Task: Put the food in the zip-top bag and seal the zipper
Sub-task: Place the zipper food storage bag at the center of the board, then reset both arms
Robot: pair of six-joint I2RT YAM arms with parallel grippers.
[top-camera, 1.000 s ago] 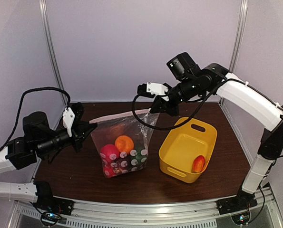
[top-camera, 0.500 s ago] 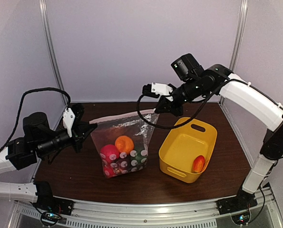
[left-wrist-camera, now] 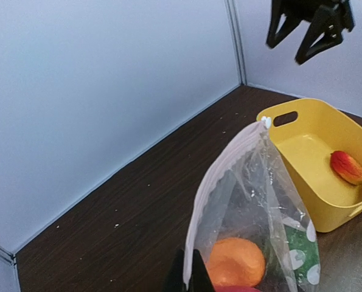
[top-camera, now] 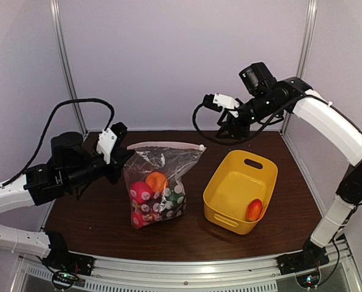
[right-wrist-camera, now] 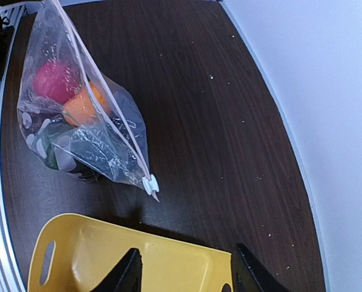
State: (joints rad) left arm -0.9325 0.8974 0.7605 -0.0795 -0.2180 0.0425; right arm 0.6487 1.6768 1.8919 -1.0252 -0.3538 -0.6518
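The zip-top bag (top-camera: pixel 159 182) stands on the table, holding orange, pink, red and green toy food (top-camera: pixel 156 193). Its zipper (top-camera: pixel 165 145) is stretched level along the top, with the white slider tab (top-camera: pixel 201 147) at its right end. My left gripper (top-camera: pixel 121 159) is shut on the bag's left top corner; in the left wrist view the fingers (left-wrist-camera: pixel 190 275) pinch the zipper strip (left-wrist-camera: pixel 220 182). My right gripper (top-camera: pixel 229 131) is open and empty, raised above and right of the slider (right-wrist-camera: pixel 149 184), over the tub's far edge. One orange-red toy (top-camera: pixel 253 209) lies in the yellow tub (top-camera: pixel 229 182).
The yellow tub with handle slots stands right of the bag and also shows in the right wrist view (right-wrist-camera: pixel 95 255). Grey walls with metal posts close the back and sides. A black cable loops under my right arm (top-camera: pixel 211 131).
My right gripper let go of the slider end and rose up and to the right. My left arm moved right with the bag corner. The zipper now lies open.
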